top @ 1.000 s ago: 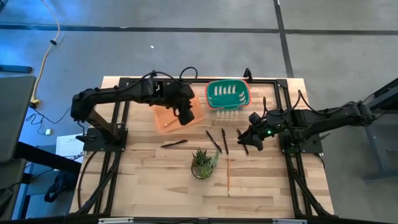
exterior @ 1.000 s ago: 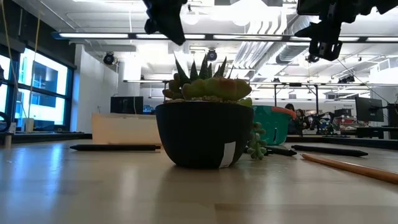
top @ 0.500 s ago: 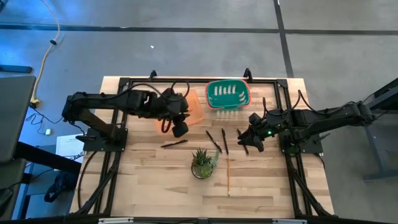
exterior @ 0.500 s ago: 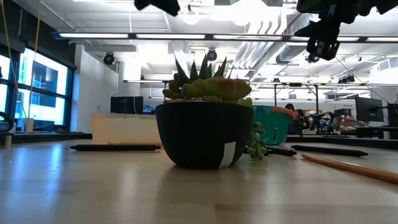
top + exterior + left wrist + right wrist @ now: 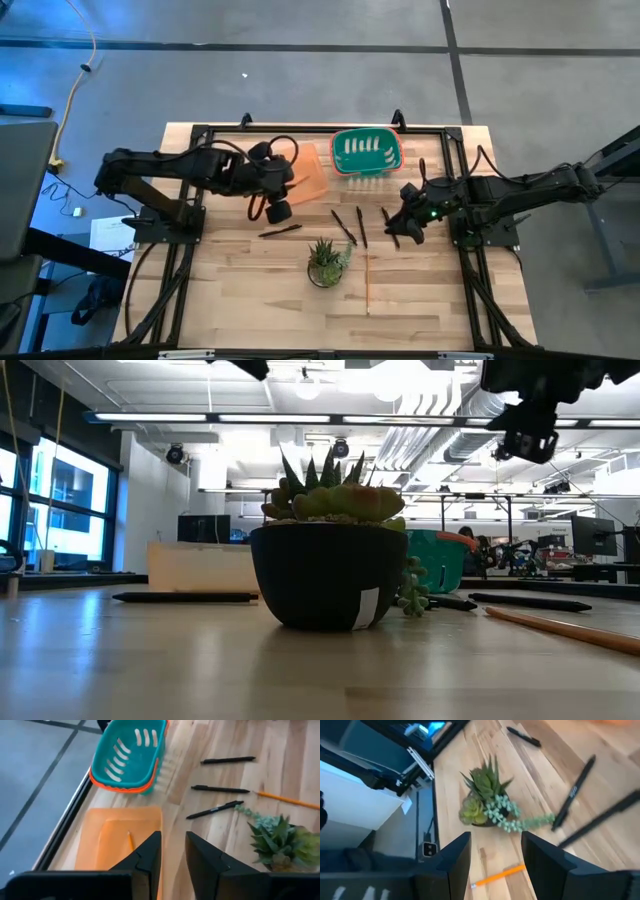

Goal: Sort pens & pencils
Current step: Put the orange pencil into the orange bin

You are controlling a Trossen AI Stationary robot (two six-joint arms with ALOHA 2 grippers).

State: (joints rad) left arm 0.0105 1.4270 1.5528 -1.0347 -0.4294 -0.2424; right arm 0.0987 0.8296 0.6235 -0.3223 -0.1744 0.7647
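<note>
Our left gripper [image 5: 279, 210], fingers a narrow gap apart and holding nothing, hangs beside the orange tray [image 5: 312, 180], where one pencil [image 5: 130, 840] lies. Just below it on the table lies a pen [image 5: 280, 231], the nearest piece; we should come down over its middle, fingers across the barrel. Our right gripper [image 5: 412, 227] hovers spread and empty over another pen [image 5: 390, 226]. We count four pens and two pencils; the second pencil [image 5: 367, 284] lies past the succulent [image 5: 326, 263].

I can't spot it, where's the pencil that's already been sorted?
In the left wrist view, one pencil lies in the orange tray, next to the teal basket, at the table's far edge on the left arm's side.
</note>
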